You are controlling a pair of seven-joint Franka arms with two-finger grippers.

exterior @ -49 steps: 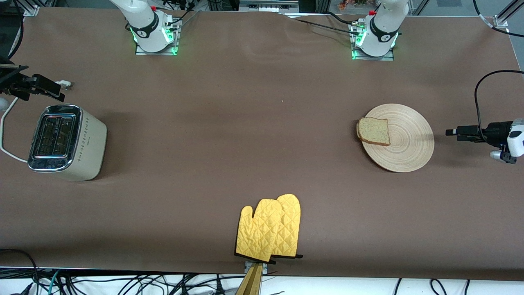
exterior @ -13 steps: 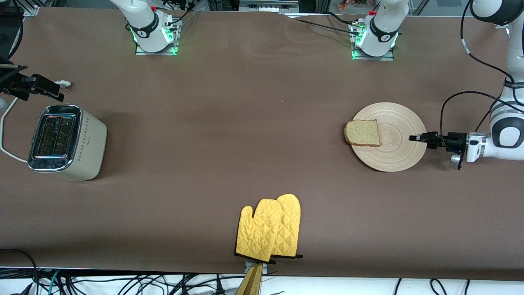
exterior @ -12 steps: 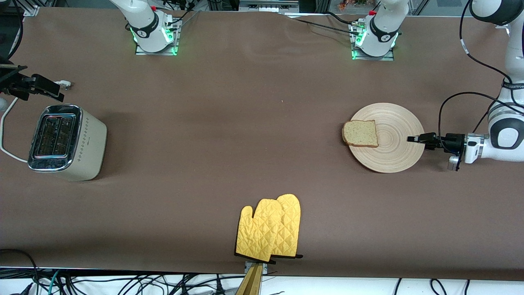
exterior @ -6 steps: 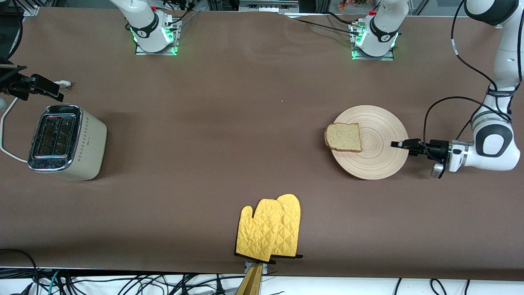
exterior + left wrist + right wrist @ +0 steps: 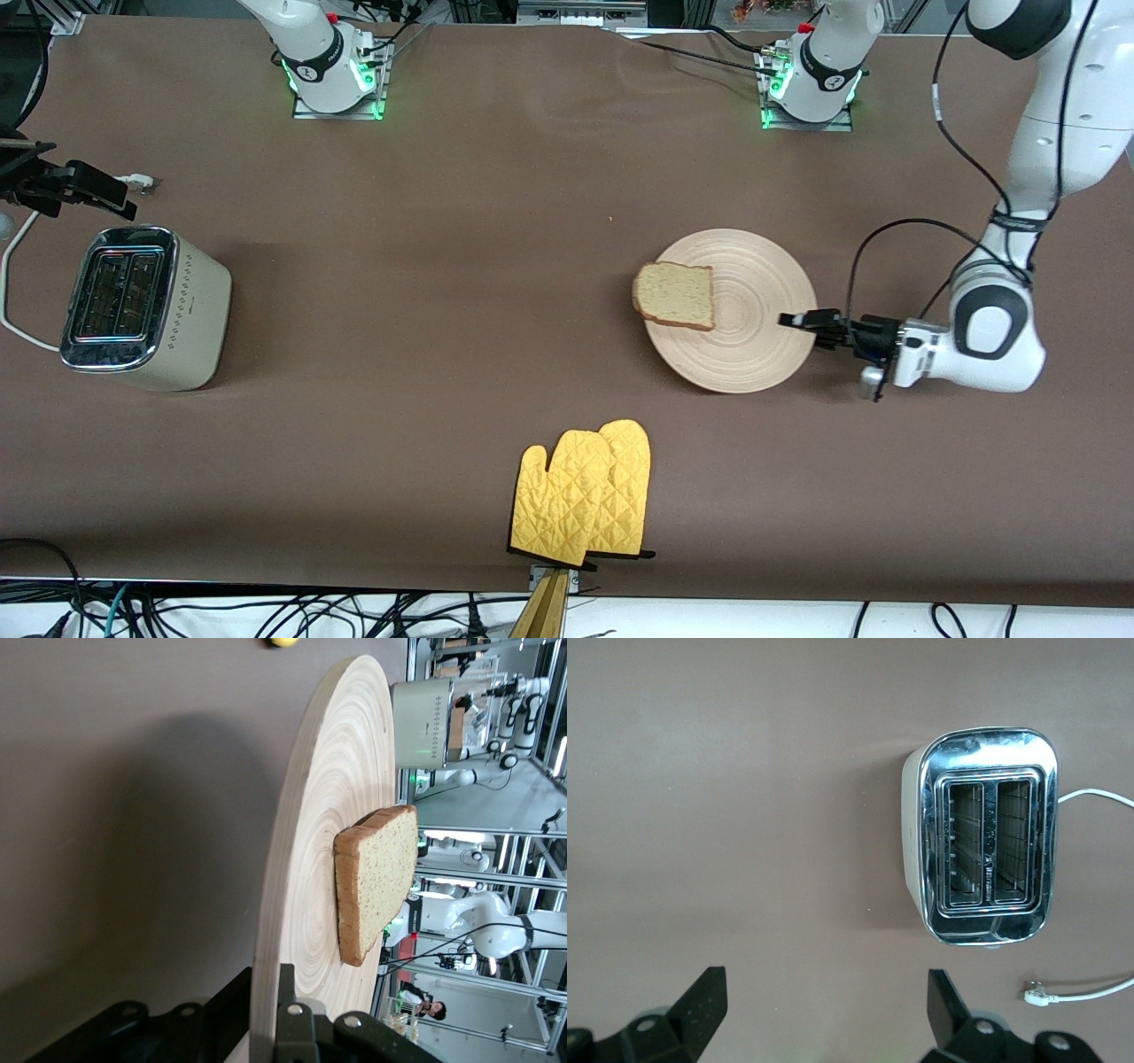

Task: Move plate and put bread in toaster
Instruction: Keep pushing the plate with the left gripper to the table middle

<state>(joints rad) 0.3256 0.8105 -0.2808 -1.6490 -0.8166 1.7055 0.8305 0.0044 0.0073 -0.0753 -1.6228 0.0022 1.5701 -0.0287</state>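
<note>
left gripper [image 5: 796, 321] is clamped on the rim of the plate [image 5: 753, 346], which carries the bread [image 5: 675, 295] on the edge toward the toaster [image 5: 142, 306]. right gripper [image 5: 824, 1010] waits above the toaster, fingers spread wide, holding nothing.

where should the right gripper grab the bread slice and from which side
Take the bread by the crust edge that overhangs the plate rim, toward the right arm's end of the table, coming in low from there. The slice lies flat, so only that overhang probably lets fingers close above and below it. The left gripper holds the plate's other rim.
</note>
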